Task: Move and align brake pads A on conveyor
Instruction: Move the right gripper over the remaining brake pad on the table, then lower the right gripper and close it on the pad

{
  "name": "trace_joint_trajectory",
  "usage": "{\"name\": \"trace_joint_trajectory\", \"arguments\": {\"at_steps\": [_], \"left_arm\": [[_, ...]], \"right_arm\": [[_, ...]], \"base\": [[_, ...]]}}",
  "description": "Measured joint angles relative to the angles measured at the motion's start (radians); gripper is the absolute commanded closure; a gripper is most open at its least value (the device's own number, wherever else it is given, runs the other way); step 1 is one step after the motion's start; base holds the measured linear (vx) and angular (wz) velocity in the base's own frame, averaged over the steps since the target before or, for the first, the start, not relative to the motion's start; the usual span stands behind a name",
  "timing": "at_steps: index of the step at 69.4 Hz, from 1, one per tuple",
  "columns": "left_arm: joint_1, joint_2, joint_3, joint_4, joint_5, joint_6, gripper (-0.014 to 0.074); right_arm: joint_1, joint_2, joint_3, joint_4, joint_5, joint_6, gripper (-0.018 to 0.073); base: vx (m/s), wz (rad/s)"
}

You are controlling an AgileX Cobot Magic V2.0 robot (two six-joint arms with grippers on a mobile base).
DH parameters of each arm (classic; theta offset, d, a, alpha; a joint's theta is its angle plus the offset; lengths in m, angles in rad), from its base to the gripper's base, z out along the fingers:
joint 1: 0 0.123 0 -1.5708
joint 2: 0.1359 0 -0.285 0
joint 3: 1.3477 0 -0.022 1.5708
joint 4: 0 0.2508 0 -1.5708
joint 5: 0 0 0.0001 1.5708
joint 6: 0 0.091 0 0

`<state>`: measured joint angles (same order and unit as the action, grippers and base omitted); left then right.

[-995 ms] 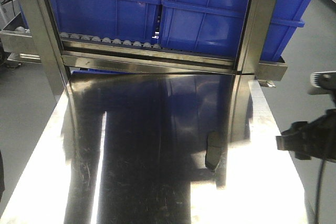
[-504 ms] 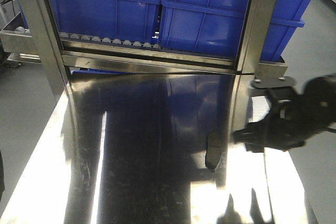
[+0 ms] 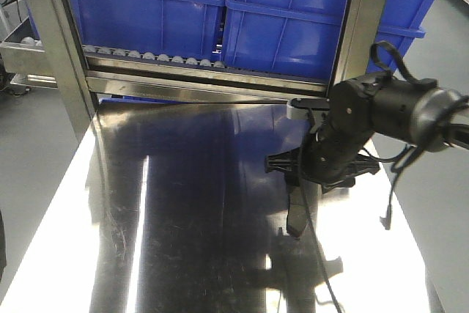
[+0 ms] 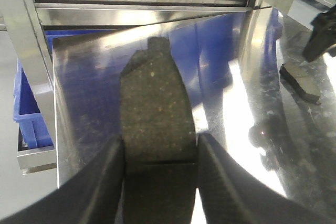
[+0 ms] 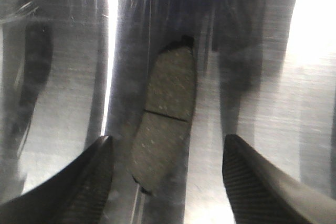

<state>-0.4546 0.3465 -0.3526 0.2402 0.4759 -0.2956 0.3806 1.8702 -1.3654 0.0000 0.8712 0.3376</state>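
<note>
A dark grey brake pad (image 4: 155,114) with a thin centre groove sits between my left gripper's (image 4: 160,148) fingers, which are shut on its near end above the steel table. A second brake pad (image 3: 296,214) lies flat on the table, also seen as the pad (image 4: 300,82) at the right of the left wrist view. My right gripper (image 3: 308,170) hangs just above it, open. In the right wrist view the pad (image 5: 165,114) lies between and below the spread fingers of the right gripper (image 5: 168,140), untouched. The conveyor is out of view.
The shiny steel table (image 3: 183,254) fills the foreground. Behind it stands a steel rack with upright posts (image 3: 359,34), a roller rail (image 3: 154,58) and blue bins (image 3: 146,12). The table's edges drop off left and right.
My right arm has swung in from the right edge of the front view, leftward across the table, and now hovers over the lying brake pad. That pad has not moved.
</note>
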Motion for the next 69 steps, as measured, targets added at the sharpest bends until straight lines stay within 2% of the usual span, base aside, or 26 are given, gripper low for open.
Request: {"name": "trace_joint_trajectory", "arguments": {"at_steps": [13, 26, 59, 69], "left_arm": [[0.0, 0.0, 0.0, 0.0, 0.0, 0.0, 0.0603], [0.0, 0.0, 0.0, 0.0, 0.0, 0.0, 0.0603], [0.0, 0.0, 0.0, 0.0, 0.0, 0.0, 0.0603], [0.0, 0.0, 0.0, 0.0, 0.0, 0.0, 0.0603]], "right_arm": [[0.0, 0.103, -0.102, 0.014, 0.092, 0.03, 0.0107], [0.0, 0.158, -0.166, 0.015, 0.125, 0.077, 0.0085], [0.0, 0.219, -0.177, 0.012, 0.159, 0.122, 0.0089], [0.0, 0.235, -0.178, 0.011, 0.156, 0.128, 0.0129]], "base": [[0.0, 0.0], [0.0, 0.0], [0.0, 0.0], [0.0, 0.0]]}}
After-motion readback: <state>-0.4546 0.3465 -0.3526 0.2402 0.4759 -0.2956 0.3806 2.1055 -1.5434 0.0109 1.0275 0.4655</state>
